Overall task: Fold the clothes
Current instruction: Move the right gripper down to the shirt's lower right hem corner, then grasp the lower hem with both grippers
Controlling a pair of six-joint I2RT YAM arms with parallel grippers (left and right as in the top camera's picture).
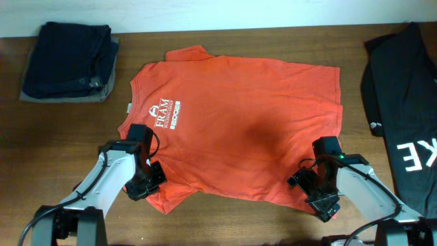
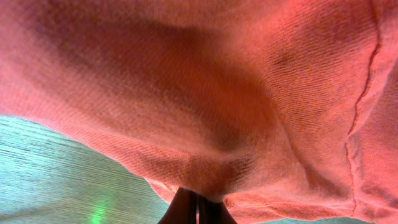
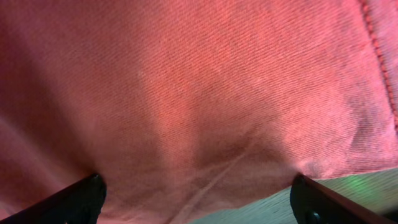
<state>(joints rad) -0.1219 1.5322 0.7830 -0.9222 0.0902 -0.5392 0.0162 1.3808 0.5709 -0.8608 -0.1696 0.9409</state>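
The red-orange T-shirt [image 1: 239, 116] lies spread flat on the wooden table [image 1: 232, 222], collar to the left, hem to the right, white lettering [image 1: 162, 113] facing up. My left gripper [image 1: 151, 179] is at the shirt's near-left edge by the sleeve. In the left wrist view its fingers [image 2: 199, 205] are shut on a pinch of the orange fabric [image 2: 217, 93]. My right gripper [image 1: 307, 183] is at the near-right edge by the hem. In the right wrist view its fingers [image 3: 196, 193] are wide apart, straddling the fabric edge [image 3: 186, 93].
A stack of dark navy folded garments with a grey one [image 1: 68, 61] sits at the back left. A black T-shirt with white letters [image 1: 403, 102] lies at the right edge. Bare wood shows along the front edge between the arms.
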